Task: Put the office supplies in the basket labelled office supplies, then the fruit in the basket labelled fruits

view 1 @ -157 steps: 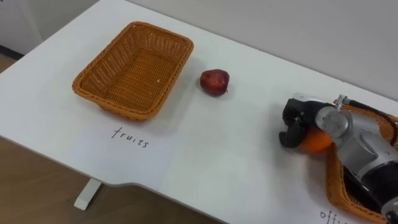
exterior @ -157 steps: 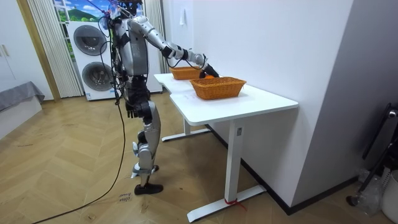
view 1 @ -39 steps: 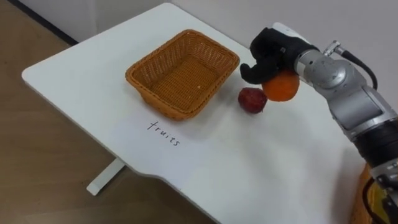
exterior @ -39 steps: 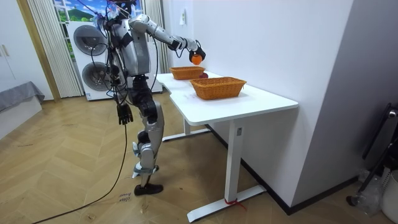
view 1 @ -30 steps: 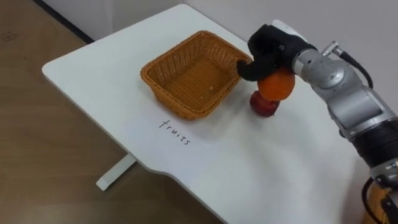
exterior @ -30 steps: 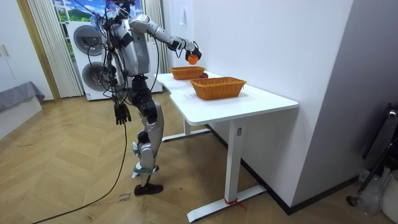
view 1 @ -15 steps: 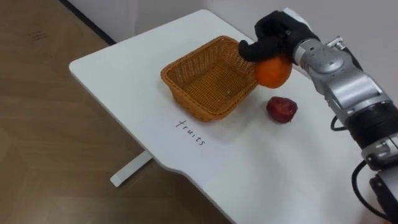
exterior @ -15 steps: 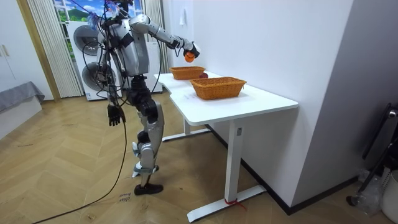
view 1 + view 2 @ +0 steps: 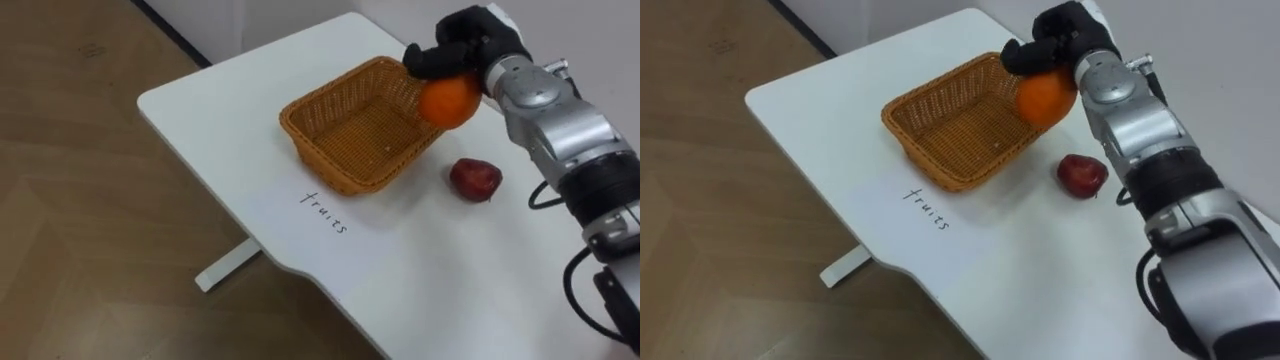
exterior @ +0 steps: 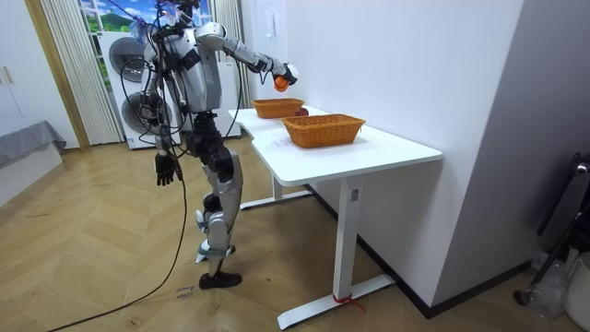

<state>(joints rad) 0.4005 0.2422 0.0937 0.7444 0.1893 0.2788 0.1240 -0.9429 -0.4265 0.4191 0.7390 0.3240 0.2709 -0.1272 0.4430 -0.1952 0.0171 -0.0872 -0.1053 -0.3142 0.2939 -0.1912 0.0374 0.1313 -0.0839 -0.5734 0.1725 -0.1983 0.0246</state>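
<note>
1. Tabletop [image 9: 250, 120]: fills mid-frame.
2. Basket [image 9: 318, 160]: upper centre, empty; no fruit sorted into it yet.
3. Right hand [image 9: 462, 45]: upper right, fingers curled round the orange.
4. Left hand [image 10: 165, 170]: room view's left, hanging relaxed, idle.
5. Orange [image 9: 450, 100]: held above the basket's right rim; probably goes in next.
6. Apple [image 9: 476, 178]: right of the basket, on the tabletop, unsorted.

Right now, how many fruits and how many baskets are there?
Fruits: 2, the orange in the right hand and the red apple on the table.
Baskets: 2, the fruits basket and the nearer basket in the room view.
Total: 4.
</note>
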